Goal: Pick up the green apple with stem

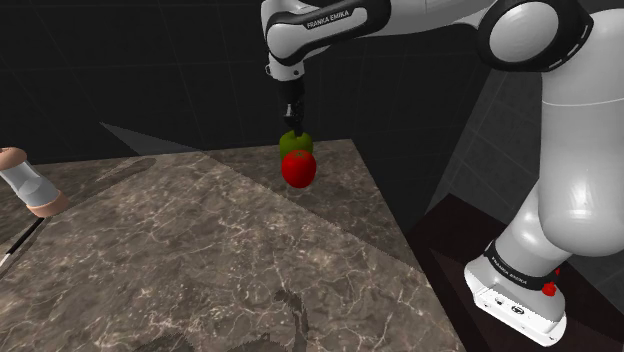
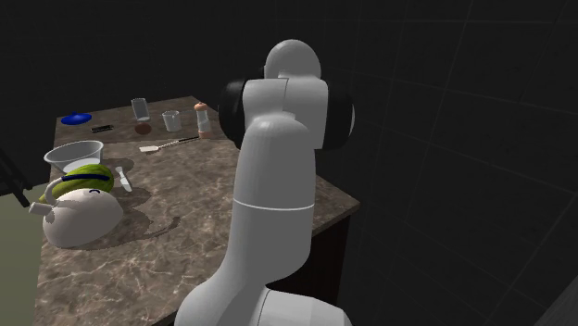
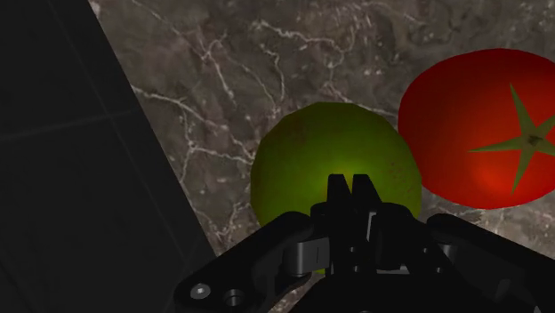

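The gripper (image 3: 350, 185) is nearest: black, hard-edged and pointing straight down. Its jaws look pressed together with nothing between them, though they hang so close over the fruit that I would not swear to it.

Directly under them the green apple (image 3: 298, 169) sits on the counter (image 1: 200, 260), close to the far edge and near the corner at the end of the side that runs past the stand. It is round, with a smooth, dull yellow-green skin faintly flecked brown, and its stem is hidden beneath the fingertips.

I judge it firm and fairly light, stiff enough to take a squeeze. The curved, waxy flanks could still squirt out of narrow pads. The hold should be at the widest girth, with the jaws opened well first and lowered to either side.

A red tomato (image 3: 462, 116) sits right beside it, glossier and topped with a green star-shaped calyx. The pads are best set on the two flanks that face away from it.

The counter is brown stone, veined white and flat, with a black area beyond its edge.

Further off, at the opposite end, stand a pale shaker (image 1: 28, 183), a clear bowl (image 2: 74, 156) and a small glass (image 2: 140, 108).
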`<action>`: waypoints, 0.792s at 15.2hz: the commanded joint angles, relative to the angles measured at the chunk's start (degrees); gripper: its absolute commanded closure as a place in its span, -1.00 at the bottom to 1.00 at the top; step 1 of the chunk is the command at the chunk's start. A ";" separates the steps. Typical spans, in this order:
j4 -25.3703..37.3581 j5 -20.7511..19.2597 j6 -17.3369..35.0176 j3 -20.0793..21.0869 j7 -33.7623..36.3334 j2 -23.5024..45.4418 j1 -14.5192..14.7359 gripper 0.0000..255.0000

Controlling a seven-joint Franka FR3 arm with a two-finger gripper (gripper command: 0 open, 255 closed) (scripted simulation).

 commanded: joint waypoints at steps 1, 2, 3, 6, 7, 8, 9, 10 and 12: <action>-0.01 -0.01 0.00 0.00 0.00 0.01 0.00 1.00; 0.06 0.00 -0.13 0.00 0.01 -0.06 0.01 1.00; 0.63 0.02 -0.83 0.01 -0.01 -0.19 0.01 1.00; 2.48 0.06 -2.98 0.04 -0.05 -0.50 0.04 1.00; 3.17 0.07 -3.73 0.04 -0.06 -0.55 0.06 1.00; 3.86 0.08 -4.47 0.05 -0.07 -0.61 0.07 1.00; 4.56 0.09 -5.22 0.06 -0.08 -0.65 0.09 1.00; 5.29 0.09 -5.97 0.07 -0.09 -0.68 0.11 1.00; 6.83 0.10 -7.51 0.08 -0.11 -0.69 0.15 1.00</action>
